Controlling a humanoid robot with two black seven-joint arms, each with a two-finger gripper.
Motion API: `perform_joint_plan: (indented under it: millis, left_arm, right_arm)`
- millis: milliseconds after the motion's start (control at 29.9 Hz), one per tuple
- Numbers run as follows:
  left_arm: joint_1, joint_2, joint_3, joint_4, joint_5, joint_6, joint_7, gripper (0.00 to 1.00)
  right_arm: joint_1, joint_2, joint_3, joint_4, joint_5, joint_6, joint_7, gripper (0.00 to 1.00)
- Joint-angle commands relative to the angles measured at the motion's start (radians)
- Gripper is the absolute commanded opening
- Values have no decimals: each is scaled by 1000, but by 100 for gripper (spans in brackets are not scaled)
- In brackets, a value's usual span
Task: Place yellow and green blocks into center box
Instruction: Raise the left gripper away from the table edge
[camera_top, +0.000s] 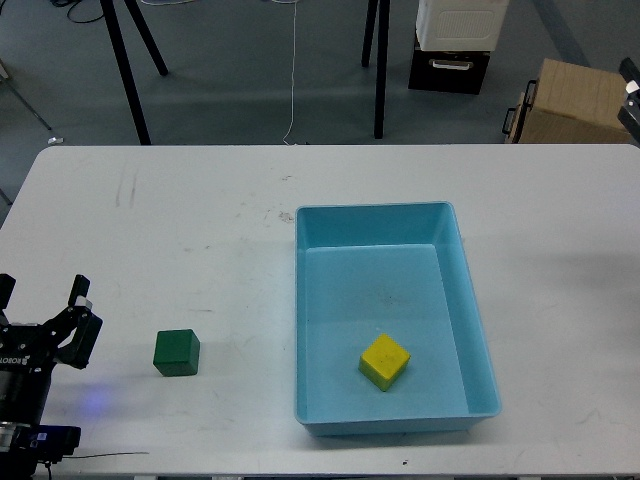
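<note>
A yellow block (384, 361) lies inside the light blue box (375, 209), near its front wall. A green block (176, 352) sits on the white table (200, 230), left of the box. My left gripper (42, 291) is open and empty at the table's front left corner, a short way left of the green block. Of my right arm only a dark sliver (632, 98) shows at the right edge, above the table's far right corner; its fingers cannot be made out.
Beyond the table's far edge, on the floor, stand a wooden cabinet (580, 100), a black and white case (455, 40) and tripod legs (380, 70). A white cable (293, 70) hangs down there.
</note>
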Motion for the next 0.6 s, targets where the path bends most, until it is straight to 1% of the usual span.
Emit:
perform_joint_plan:
  millis: [0, 100, 200, 234, 301, 367, 401, 501, 568]
  left_arm:
    - [-5, -2, -2, -3, -2, 0, -1, 100]
    - [-7, -1, -6, -6, -5, 0, -3, 100]
    - [-13, 4, -8, -17, -14, 0, 6, 100]
    - [-16, 7, -11, -30, -22, 0, -1, 100]
    - [-42, 5, -18, -38, -35, 0, -9, 100]
    - [-76, 7, -17, -35, -61, 0, -35, 100]
    - [-80, 10, -18, -34, -71, 0, -40, 100]
    - [-91, 31, -37, -32, -72, 0, -43, 100]
    - [-108, 83, -80, -15, -68, 0, -35, 100]
  right_arm:
    - [-177, 59, 56, 72, -2, 0, 3, 99]
    - [-220, 90, 57, 87, -2, 0, 6, 99]
    - [-230, 93, 59, 84, -5, 0, 6, 99]
    - [-230, 92, 59, 84, -5, 0, 6, 99]
    - [-230, 79, 57, 84, -6, 0, 7, 99]
    - [-230, 69, 53, 84, -9, 0, 10, 99]
    - [-230, 57, 51, 86, -14, 0, 10, 99]
    - [-234, 20, 40, 94, -28, 0, 10, 99]
    - [-243, -5, 30, 110, -28, 0, 10, 99]
